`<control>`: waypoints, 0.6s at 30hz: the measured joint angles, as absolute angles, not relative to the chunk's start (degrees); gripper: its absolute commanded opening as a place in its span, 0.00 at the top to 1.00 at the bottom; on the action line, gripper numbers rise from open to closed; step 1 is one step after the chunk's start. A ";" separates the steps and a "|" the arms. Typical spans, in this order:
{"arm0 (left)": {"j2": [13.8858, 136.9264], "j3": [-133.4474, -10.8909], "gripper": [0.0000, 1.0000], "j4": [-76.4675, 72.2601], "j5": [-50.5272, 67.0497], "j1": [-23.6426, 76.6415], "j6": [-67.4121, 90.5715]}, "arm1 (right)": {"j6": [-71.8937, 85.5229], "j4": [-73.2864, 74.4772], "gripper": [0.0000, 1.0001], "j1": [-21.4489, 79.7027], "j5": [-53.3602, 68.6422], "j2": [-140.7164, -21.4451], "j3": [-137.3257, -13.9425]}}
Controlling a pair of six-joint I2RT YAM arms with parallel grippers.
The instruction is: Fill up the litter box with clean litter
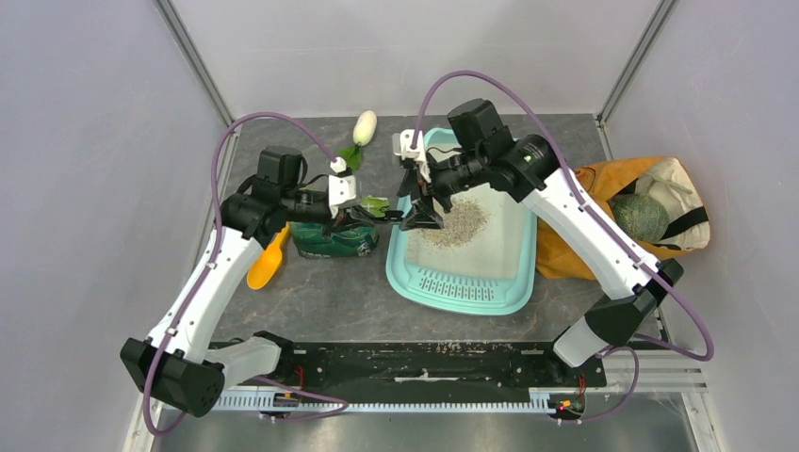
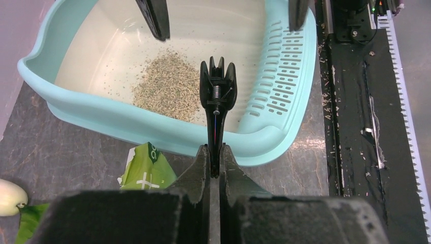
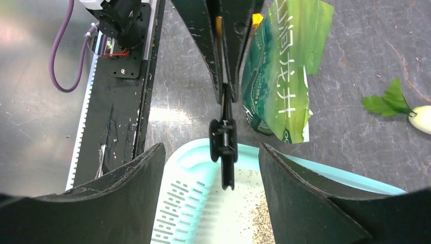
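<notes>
Left wrist view: clip occupies the nearer hand

The left hand [image 2: 214,152] is clamped on a black spring clip [image 2: 217,96]. The clip's long axis points across the rim of the large teal plastic litter box [image 2: 152,129] toward the right hand [image 3: 211,147], which is spread apart facing the clip's tip. A small pile of beige-grey litter granules [image 2: 167,89] lies in the white basin. The green printed pouch [image 3: 277,76] lies on the grey table [image 1: 330,292] just left of the box, nearer the left arm.

Dark grey stone-look table [image 1: 339,292] is carrying the teal litter box [image 1: 400,273] centre-right. Green pouch [image 1: 334,240] is sitting just left of it, orange scoop [image 1: 267,264] lying beside the pouch. White radish toy [image 1: 365,127] is lying at the far side. Orange cloth bag [image 1: 558,252] is slumping just right of the box.
</notes>
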State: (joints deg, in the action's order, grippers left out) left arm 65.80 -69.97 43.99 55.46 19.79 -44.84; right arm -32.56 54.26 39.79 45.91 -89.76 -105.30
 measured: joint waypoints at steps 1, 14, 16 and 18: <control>65.87 -69.97 0.98 43.79 55.46 19.79 -44.66 | -32.97 54.98 0.23 40.34 45.28 -90.28 -106.13; 65.95 -69.97 0.98 42.65 54.89 19.79 -43.75 | -34.09 54.89 0.43 44.40 36.05 -92.97 -105.69; 65.93 -69.97 0.98 42.65 54.54 19.79 -43.70 | -34.06 54.19 0.46 44.40 35.66 -92.97 -105.45; 65.93 -69.97 0.98 42.65 54.30 19.79 -43.51 | -34.06 53.69 0.46 44.40 35.27 -92.97 -105.16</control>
State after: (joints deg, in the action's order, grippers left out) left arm 65.93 -69.97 42.65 54.30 19.79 -43.51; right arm -34.06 53.69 44.40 35.27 -92.97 -105.16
